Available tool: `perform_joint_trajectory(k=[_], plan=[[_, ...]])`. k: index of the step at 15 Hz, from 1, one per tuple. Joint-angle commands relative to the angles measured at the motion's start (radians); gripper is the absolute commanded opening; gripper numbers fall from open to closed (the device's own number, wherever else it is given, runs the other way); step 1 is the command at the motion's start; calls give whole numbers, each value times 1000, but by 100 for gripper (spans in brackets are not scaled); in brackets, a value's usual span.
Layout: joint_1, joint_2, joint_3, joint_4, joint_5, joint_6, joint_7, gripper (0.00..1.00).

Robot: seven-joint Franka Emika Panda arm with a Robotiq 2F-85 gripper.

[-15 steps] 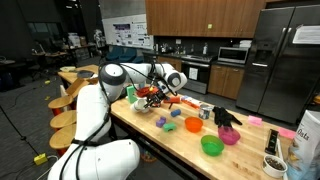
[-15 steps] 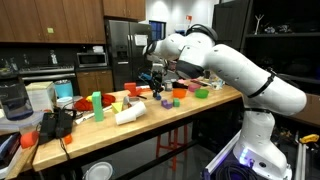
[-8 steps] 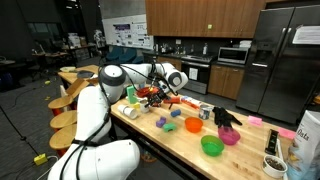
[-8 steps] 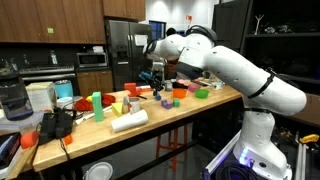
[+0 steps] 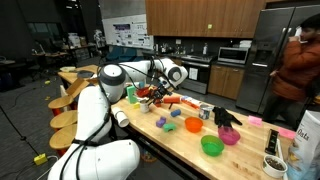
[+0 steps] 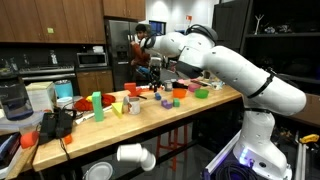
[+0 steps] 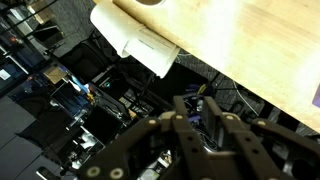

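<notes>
One white roll is farther from the gripper than some small toys. In an exterior view it is off the wooden table, lying on its side below the front edge, at about 6 o'clock from the gripper. Whether it rests on the floor cannot be told. The gripper hangs low over the far end of the tabletop, among small orange and red toys. In an exterior view these toys crowd so closely round it that nothing can be made out between the jaws. The wrist view looks past the dark pincer to the table's edge. Its fingers stand close together, with a small gap between them, but whether anything sits in it I cannot tell. At 11 o'clock from the pincer in that view, the white roll hangs just beyond the edge. Along the table at 4 o'clock from the gripper sit an orange bowl, a green bowl and a pink bowl. A person in an orange jacket stands at 2 o'clock.
</notes>
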Motion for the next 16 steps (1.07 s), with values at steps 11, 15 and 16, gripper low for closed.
perform_joint_trajectory(k=[11,15,16], plan=[[30,38,-172,39,-52,-6,1,100],[76,105,-284,19,-90,-26,2,100],[81,122,-304,23,-98,-33,2,100]])
